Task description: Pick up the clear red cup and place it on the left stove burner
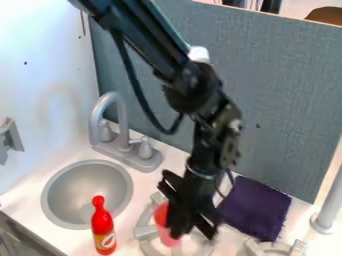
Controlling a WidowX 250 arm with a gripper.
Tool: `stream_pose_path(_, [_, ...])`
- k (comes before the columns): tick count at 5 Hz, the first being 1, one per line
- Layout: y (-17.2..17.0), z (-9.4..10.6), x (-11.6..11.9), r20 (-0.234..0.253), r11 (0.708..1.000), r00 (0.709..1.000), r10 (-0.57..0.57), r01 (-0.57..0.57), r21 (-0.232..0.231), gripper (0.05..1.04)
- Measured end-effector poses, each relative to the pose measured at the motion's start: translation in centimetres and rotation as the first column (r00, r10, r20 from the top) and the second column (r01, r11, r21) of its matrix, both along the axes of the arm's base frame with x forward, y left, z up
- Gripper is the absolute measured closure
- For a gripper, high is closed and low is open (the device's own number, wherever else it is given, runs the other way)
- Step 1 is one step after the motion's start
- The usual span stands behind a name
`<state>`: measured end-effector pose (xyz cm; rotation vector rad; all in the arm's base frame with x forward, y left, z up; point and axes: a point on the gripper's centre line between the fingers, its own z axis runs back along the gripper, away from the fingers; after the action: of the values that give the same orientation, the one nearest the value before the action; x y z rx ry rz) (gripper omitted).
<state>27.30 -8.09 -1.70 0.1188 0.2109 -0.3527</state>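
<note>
The round grey sink (pixel 87 187) is the landmark here. To the right of it, the black gripper (pixel 192 231) hangs low over a grey stove burner (pixel 143 232). A red-pink object (pixel 164 226), partly hidden behind the gripper, is at that burner, also right of the sink; its full shape cannot be made out. Whether the claw is wide, narrow or closed on this object, I cannot tell. A red squeeze bottle (pixel 103 227) with a label stands upright at the sink's near right edge. The grey faucet (pixel 119 120) rises behind the sink, its spout curving toward the basin. Well to the right of the sink, past the first burner, a dark purple cloth (pixel 255 207) lies on the white counter, near the blue-grey panel (pixel 287 100) that stands behind the sink.
</note>
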Motion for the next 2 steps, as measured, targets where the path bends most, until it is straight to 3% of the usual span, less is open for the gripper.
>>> stream_pose_path(1, [1.2, 0.3, 1.8, 0.02, 1.0, 1.0, -0.013, 0.013, 0.027, 0.987])
stream_pose_path(2, [1.8, -1.2, 2.7, -0.019, 0.998, 0.999, -0.033, 0.034, 0.061, 0.987])
